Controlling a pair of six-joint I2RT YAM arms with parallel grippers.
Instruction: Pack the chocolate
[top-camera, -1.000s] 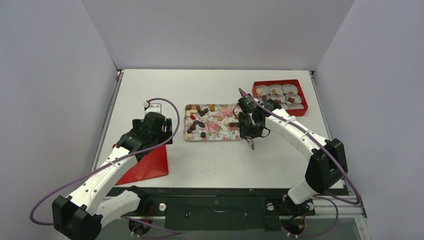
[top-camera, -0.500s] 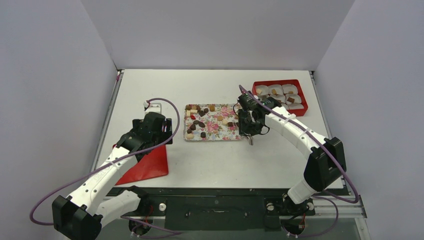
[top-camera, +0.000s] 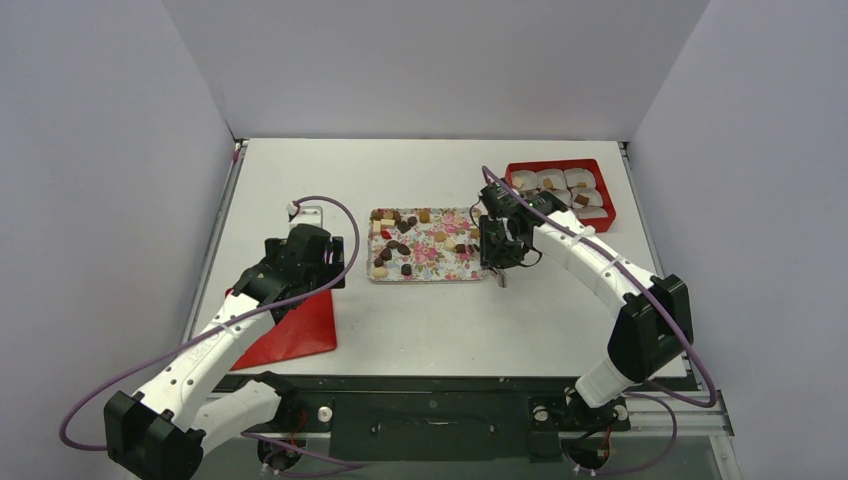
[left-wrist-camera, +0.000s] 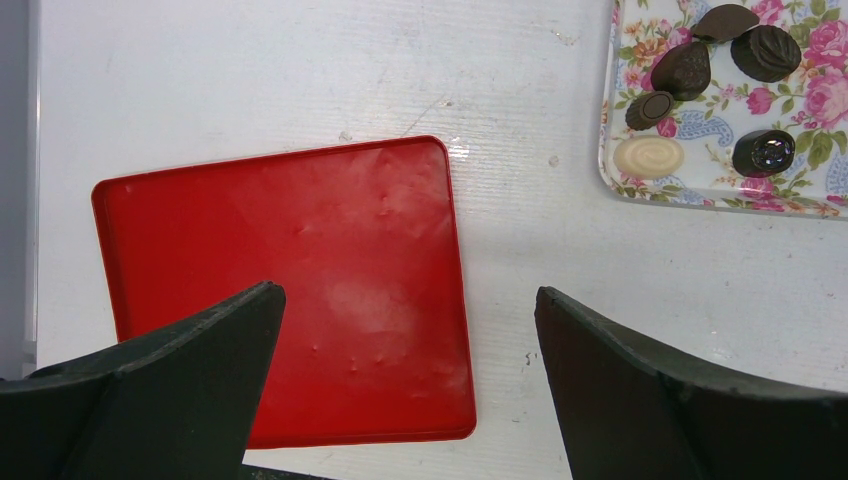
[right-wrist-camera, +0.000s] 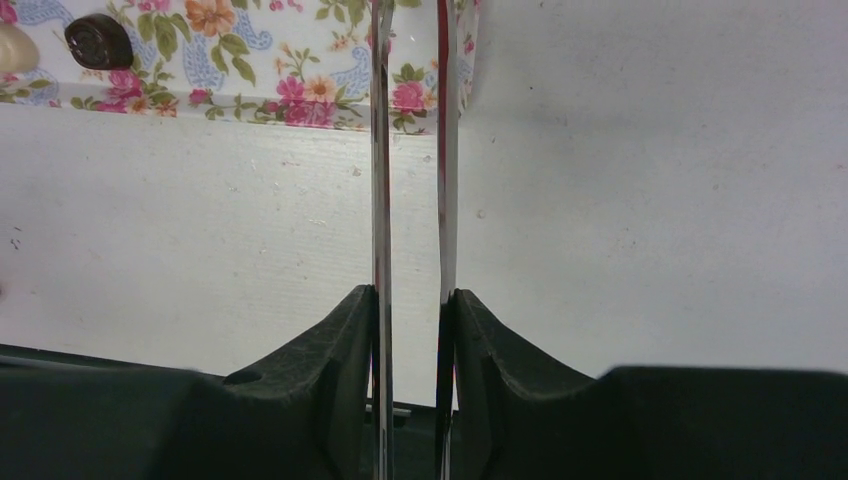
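Well, tweezers (right-wrist-camera: 381, 200) at tray (right-wrist-camera: 300, 95) of chocolate (right-wrist-camera: 98, 40)

From here I see a white table (top-camera: 420, 330) boxed in by 3 plain pale grey walls (top-camera: 430, 60), evenly lit, with a black metal frame (top-camera: 430, 415) running along its near edge.

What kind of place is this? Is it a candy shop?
Probably a robot test lab, not a shop. Two robot arms are bolted to a white table with bare walls around it, and the right gripper holds metal tongs by a flowered tray of chocolates.
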